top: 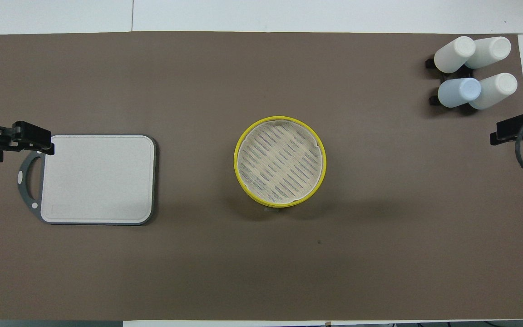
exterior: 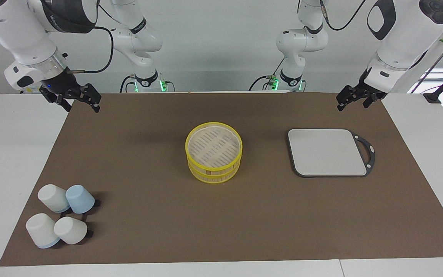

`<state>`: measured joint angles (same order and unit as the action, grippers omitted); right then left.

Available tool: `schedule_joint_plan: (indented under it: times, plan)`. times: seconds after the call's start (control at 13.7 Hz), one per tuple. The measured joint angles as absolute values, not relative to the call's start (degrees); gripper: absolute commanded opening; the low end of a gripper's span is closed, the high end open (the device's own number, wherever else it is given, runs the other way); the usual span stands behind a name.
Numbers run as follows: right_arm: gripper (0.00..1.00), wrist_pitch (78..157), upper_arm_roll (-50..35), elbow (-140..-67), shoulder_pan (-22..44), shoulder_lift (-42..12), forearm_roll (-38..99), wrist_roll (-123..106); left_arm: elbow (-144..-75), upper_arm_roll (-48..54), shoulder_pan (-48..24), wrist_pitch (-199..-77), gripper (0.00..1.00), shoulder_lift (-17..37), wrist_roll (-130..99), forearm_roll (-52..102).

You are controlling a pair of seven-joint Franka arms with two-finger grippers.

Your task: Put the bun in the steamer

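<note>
The steamer (exterior: 214, 167) stands in the middle of the brown mat, two tiers with yellow rims; its woven lid is on in both views, and it also shows in the overhead view (top: 235, 160). No bun shows in either view. My left gripper (exterior: 354, 104) hangs open and empty over the mat's edge at the left arm's end, near the grey board's handle (top: 25, 175). My right gripper (exterior: 81, 105) hangs open and empty over the mat's corner at the right arm's end. Both arms wait, well apart from the steamer.
A grey rectangular board (exterior: 327, 152) with a dark rim and loop handle lies beside the steamer toward the left arm's end, nothing on it. Several upturned cups (exterior: 62, 213), white and pale blue, sit on a dark rack farther from the robots at the right arm's end.
</note>
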<state>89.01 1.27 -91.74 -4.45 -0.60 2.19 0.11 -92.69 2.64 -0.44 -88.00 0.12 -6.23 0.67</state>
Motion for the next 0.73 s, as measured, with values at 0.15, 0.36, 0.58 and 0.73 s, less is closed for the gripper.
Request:
schedule_joint_plan:
  times: [0.15, 0.36, 0.58, 0.73]
  plan:
    - [1.0, 89.01, 1.19, -91.74, -4.44, -0.59, 2.19, 0.11, -92.69, 2.64, -0.44, -88.0, 1.0, 0.12, -6.23, 0.67]
    - [1.0, 89.73, 1.21, -91.7, -4.46, -0.59, 1.2, 0.11, -92.69, 2.64, -0.44, -88.0, 1.0, 0.12, -6.23, 0.67]
    - [1.0, 93.3, 1.23, -91.71, -4.86, -0.6, -3.05, 0.11, -92.69, 2.64, -0.44, -88.0, 1.0, 0.12, -6.23, 0.67]
    - [1.0, 93.54, 1.24, -91.71, -4.93, -0.6, -3.58, 0.11, -92.69, 2.64, -0.44, -88.0, 1.0, 0.12, -6.23, 0.67]
